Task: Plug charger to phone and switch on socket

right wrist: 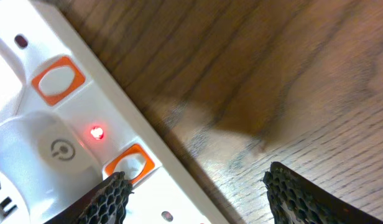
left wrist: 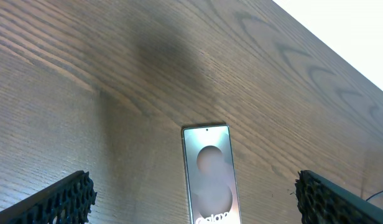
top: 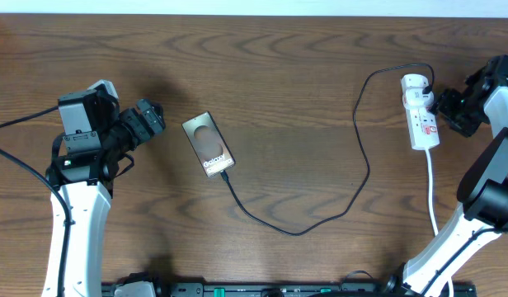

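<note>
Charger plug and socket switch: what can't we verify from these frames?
- Overhead: the charger tip reaches the lower end of the phone; too small to tell if seated.
- Left wrist: the phone's lower end is cut off by the bottom edge, port unseen.
- Right wrist: the right end effector has a finger over part of the lower orange switch on the socket; pressing or not, unclear.

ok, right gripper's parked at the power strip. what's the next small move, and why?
Probably back the right gripper up off the socket. A red light glows beside its power symbol, and one finger overlaps an orange switch, so the press looks done. Overhead, the charger reaches the lower end of the phone, apparently plugged, though too small to confirm.
</note>
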You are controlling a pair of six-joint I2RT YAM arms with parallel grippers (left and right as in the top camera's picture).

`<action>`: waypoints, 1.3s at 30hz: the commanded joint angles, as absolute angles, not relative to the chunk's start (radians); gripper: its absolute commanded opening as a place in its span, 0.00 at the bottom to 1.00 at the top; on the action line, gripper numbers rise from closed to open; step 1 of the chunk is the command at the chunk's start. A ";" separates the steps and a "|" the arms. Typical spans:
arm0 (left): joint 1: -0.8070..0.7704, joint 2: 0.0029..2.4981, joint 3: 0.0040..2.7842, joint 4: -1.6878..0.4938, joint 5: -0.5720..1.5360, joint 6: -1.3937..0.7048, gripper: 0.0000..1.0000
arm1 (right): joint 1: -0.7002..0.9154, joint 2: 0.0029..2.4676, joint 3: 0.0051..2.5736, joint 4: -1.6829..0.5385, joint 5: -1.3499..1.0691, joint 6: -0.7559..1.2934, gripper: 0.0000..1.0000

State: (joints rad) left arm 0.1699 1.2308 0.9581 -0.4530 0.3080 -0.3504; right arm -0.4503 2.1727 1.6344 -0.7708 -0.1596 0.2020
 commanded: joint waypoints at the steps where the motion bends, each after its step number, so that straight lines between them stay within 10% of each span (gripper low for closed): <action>1: 0.175 1.229 0.962 -0.456 0.301 -0.340 0.98 | -0.445 2.170 1.635 -0.800 -0.194 0.177 0.68; 39: 0.175 1.229 0.962 -0.456 0.301 -0.340 0.98 | -0.286 1.565 1.634 -1.101 -0.187 0.140 0.72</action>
